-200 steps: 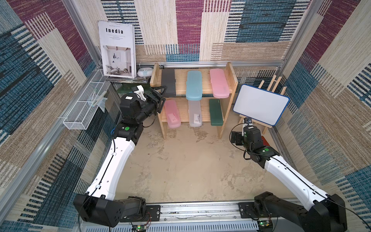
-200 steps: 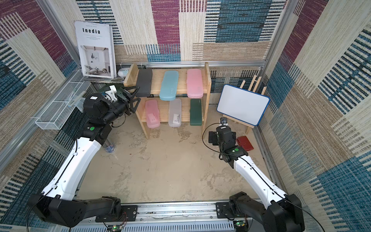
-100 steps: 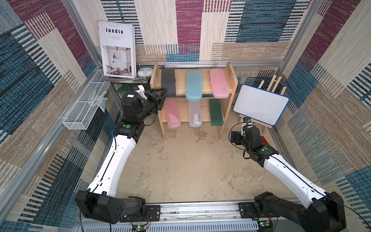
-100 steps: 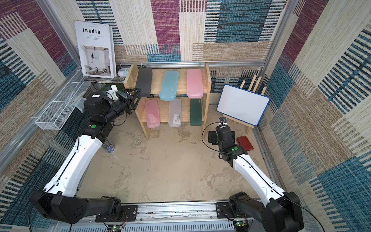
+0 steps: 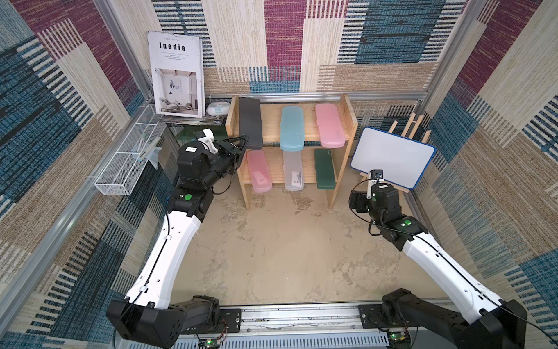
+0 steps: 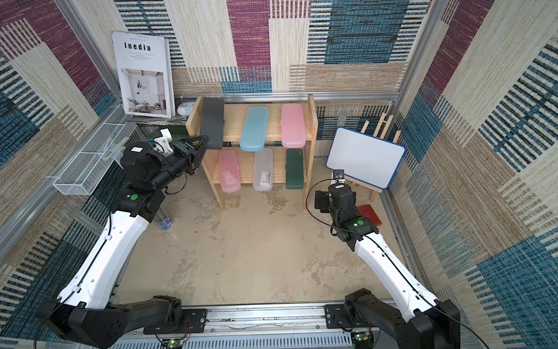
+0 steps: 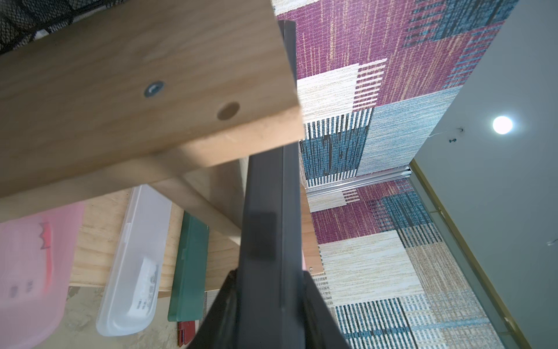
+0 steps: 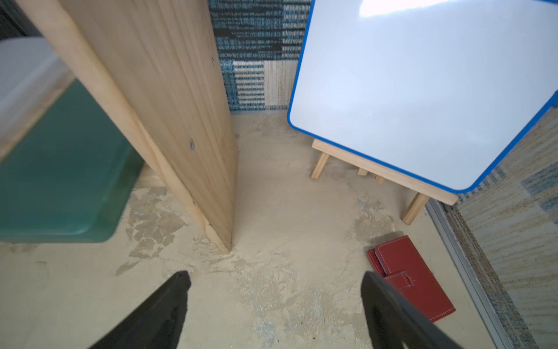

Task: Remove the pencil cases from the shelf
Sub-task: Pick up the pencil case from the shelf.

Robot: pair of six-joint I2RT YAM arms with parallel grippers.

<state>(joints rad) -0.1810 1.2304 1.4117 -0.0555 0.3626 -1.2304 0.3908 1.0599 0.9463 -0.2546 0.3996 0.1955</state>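
left gripper [image 5: 241, 141]: pinching the near end of the black case [image 5: 250, 121]. The left wrist view shows it best, with a finger [image 7: 323, 317] pressed on either side of the case.
black case: on the top tier of the shelf [image 5: 350, 121], in the far-left spot, right up against the left side panel. Its near end pokes out past the front edge, and that's the bit being gripped.
rest of top tier: light blue case [image 5: 291, 128] in the middle and pink case [image 5: 329, 125] on the right. Both lie flat with a gap between them and hang a little over the front edge.
bottom tier: second pink case [image 5: 259, 170] on the left, clear case [image 5: 293, 169] in the middle, dark green case [image 5: 324, 167] on the right. They sit side by side without touching, near ends sticking out past the front.
right gripper [image 8: 274, 281]: fingers spread wide with nothing between them. It hangs low over the bare floor [image 8: 271, 211], just beside the shelf's right side panel and near the dark green case's end.
other stuff: red wallet [image 8: 413, 278] flat on the floor close to the right gripper. Whiteboard [image 5: 392, 157] on a small wooden easel just right of the shelf. Magazine [image 5: 176, 75] propped up at the back, left of the shelf. Wire basket [image 5: 126, 169] along the left wall.
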